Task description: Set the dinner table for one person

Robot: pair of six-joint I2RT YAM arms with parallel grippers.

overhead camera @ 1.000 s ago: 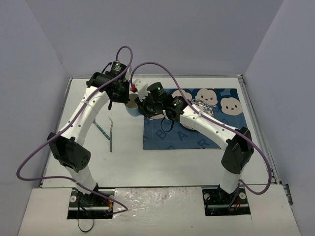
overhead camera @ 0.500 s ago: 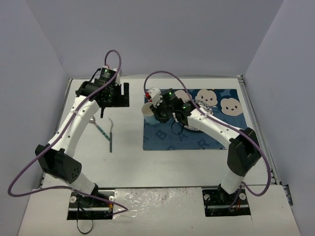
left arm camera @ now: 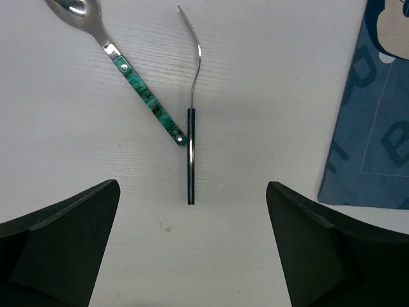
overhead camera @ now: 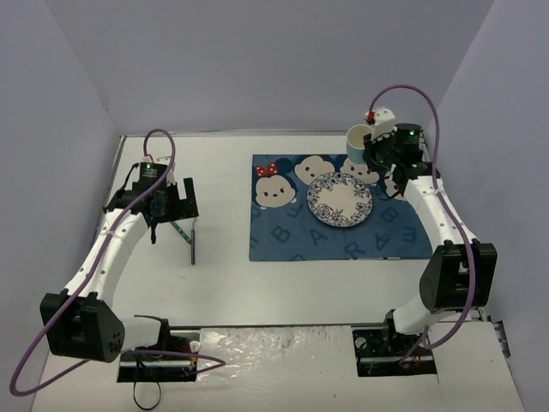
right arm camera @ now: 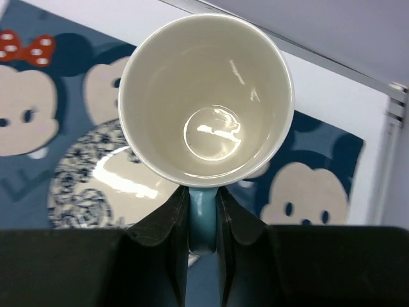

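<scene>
The dinner table (overhead camera: 257, 283), a large flat white rectangular top with a thin metal rim, fills the floor of the walled cell and carries everything else. It looks rigid, fixed and smooth. I would judge it a surface to set things on, not something to grip, and steel cutlery will likely skid on it, so thin pieces lying flat need a pinch from straight above.

A blue cartoon-face cloth placemat (overhead camera: 292, 245) lies on its right half, with a round blue-and-white patterned plate (overhead camera: 340, 199) on the cloth. Left of the mat, a steel fork with a dark handle (left arm camera: 191, 153) and a steel spoon with a green marbled handle (left arm camera: 144, 96) touch at their handles.

The right gripper (right arm camera: 203, 211) is clamped on the handle of a teal mug with a white inside (right arm camera: 206, 96), over the mat's far edge, right of the middle. Whether the mug's base is down yet is hard to tell. The left gripper (left arm camera: 192, 217) hangs over the fork, jaws spread wide and empty.

A second ago both arms crowded the mug near the mat's far left corner, with the left jaws closed. Since then the left arm has let go and backed off to the cutlery, the right arm has carried the mug across, and the plate has come into view.
</scene>
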